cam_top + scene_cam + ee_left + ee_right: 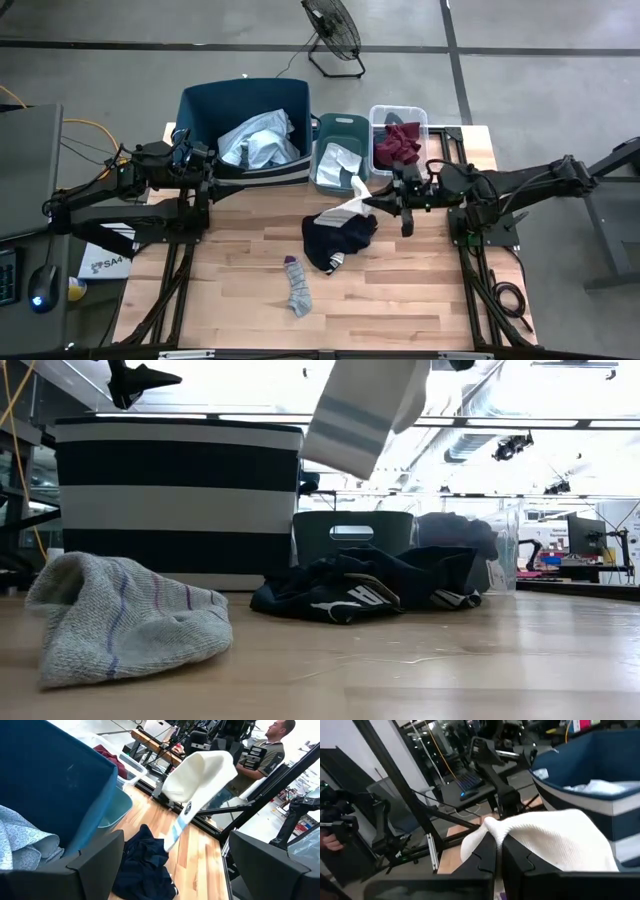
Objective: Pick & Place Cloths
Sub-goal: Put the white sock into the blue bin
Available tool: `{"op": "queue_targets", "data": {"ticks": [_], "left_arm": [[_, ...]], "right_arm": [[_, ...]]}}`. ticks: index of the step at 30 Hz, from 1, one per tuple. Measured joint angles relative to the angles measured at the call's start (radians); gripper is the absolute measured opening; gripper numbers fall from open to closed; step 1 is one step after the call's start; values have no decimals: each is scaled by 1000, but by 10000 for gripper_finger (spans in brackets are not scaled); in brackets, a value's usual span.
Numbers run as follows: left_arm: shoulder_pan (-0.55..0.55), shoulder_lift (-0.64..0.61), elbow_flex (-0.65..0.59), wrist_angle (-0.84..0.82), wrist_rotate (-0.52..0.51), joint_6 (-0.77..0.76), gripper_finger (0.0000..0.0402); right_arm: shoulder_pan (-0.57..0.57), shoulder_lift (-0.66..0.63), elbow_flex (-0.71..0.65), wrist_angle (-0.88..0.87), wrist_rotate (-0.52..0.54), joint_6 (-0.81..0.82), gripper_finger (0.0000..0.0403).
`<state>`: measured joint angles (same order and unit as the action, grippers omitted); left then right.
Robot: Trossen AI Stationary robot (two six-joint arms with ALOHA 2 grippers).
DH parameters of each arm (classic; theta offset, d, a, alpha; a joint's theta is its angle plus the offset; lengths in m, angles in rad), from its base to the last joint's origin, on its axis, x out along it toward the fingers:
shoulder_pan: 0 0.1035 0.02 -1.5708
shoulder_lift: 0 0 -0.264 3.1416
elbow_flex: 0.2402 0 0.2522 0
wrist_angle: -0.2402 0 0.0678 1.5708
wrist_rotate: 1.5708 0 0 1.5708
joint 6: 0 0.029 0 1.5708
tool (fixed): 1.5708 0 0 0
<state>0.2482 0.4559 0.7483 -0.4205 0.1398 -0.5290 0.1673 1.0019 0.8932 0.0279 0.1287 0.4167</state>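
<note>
No writing reads clearly; the navy garment (pixel 365 592) shows only a white mark, perhaps a logo. The right gripper (pixel 498 851) is clenched on a white striped sock (pixel 350 205), which hangs from it above the table (pixel 400 300). Just beyond it stand the teal bin (pixel 336 124) and clear bin (pixel 398 113). Below lies the navy garment, the grey sock (pixel 296 286) farther off. The left gripper (pixel 196 157) waits by the big blue bin (pixel 245 98), fingers released.

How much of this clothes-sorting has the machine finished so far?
Partly done, it seems. A pale shirt lies in the big blue bin, and a maroon garment in the clear bin. The right gripper holds a white striped sock in the air. A navy garment and a grey sock remain on the table.
</note>
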Motion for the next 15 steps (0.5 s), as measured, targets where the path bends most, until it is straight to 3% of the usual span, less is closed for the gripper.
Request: {"op": "queue_targets", "data": {"ticks": [9, 15], "left_arm": [[0, 0, 0, 0, 0, 0, 351], [0, 0, 0, 0, -1, 0, 351]], "right_arm": [[-42, 0, 0, 109, 5, -49, 4], [-88, 35, 3, 203, 143, -82, 4]]}}
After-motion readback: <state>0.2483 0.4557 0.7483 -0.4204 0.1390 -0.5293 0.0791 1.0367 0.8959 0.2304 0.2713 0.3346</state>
